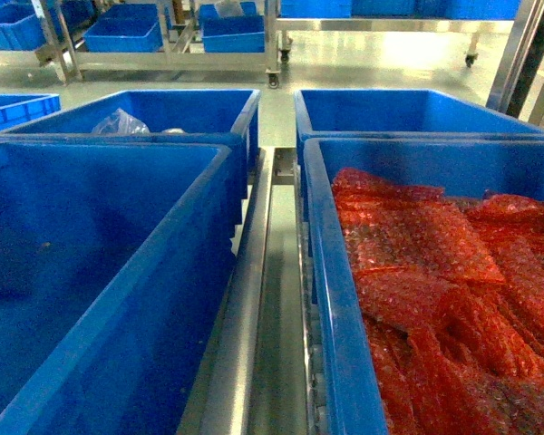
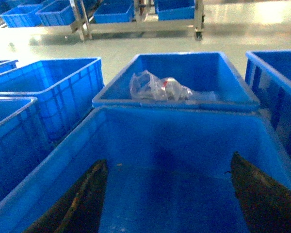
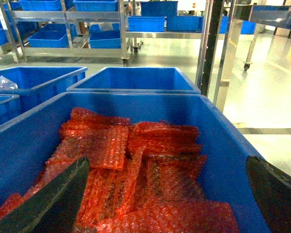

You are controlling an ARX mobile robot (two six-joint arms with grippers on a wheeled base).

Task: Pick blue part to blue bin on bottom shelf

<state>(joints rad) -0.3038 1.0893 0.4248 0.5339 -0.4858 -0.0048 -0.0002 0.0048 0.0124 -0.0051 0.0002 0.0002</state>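
I had not yet picked anything: my left gripper hung with jaws apart over an empty blue bin, my right gripper likewise apart above red bubble-wrap bags. No blue part was in view; next I needed to find it.

So the bins sit on a steel rack level, and all you really see of it is the brushed centre rail running lengthwise down the middle of the head view, between the two rows. Four blue bins sit on it, two per side. Near left bin shows just its bare blue floor. Near right bin is packed with red bubble-wrap bags, overlapping every which way. Far left bin has a crumpled clear plastic bag lying inside; the far right bin sits just behind the red-bag one. More blue bins stand off to the left.
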